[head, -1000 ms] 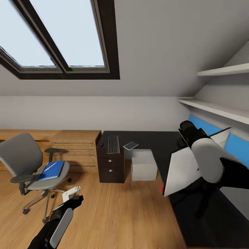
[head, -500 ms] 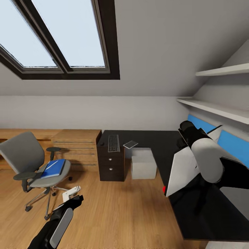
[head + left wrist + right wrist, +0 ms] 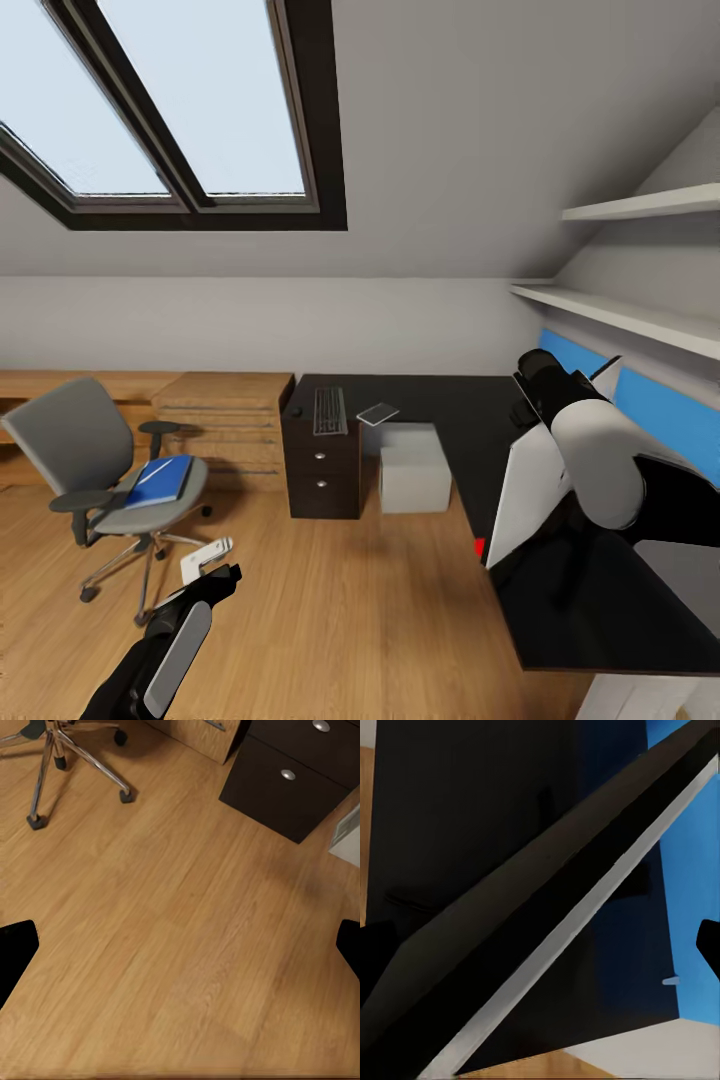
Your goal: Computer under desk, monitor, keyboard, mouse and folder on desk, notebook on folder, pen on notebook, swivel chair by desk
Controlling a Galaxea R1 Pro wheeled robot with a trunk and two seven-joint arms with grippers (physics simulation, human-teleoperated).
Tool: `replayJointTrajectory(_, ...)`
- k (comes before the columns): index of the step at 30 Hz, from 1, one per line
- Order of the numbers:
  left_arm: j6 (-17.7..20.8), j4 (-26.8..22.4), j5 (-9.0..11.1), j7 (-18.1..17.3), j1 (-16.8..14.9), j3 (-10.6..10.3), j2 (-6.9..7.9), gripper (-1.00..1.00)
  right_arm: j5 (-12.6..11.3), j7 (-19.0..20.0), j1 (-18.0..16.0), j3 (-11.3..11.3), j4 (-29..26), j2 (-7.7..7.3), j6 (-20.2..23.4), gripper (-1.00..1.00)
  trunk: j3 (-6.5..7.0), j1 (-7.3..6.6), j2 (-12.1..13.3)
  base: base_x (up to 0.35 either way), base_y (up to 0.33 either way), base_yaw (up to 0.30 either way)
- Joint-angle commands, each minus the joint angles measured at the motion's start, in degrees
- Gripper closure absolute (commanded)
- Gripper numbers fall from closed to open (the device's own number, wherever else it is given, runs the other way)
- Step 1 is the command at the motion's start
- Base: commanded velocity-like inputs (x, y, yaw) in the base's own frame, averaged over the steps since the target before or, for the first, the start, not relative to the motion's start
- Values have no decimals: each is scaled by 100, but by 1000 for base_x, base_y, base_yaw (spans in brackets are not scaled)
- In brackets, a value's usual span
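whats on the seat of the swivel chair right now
A bright blue folder lies flat on the swivel chair seat, with a thin pale pen-like line across its cover. Whether anything sits beneath the folder cannot be seen, since it covers that part of the seat.

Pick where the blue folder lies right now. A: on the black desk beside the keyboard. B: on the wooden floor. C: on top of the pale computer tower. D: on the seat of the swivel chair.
D: in the head view the blue folder lies flat on the grey seat of the swivel chair, well apart from the desk that carries the keyboard.
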Motion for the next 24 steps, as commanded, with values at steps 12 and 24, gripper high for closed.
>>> replayJointTrajectory(12, 9, -8, 50, 48, -2, -21, 7, -100, 92, 46, -2, -27, -29, -25, 8, -100, -3, 0, -5, -91, 0, 0)
replayJointTrajectory(24, 16, -3, 51, 52, -2, -21, 7, -100, 143, 55, -3, 14, -821, -8, 34, -100, -3, 0, -5, 0, 0, 0)
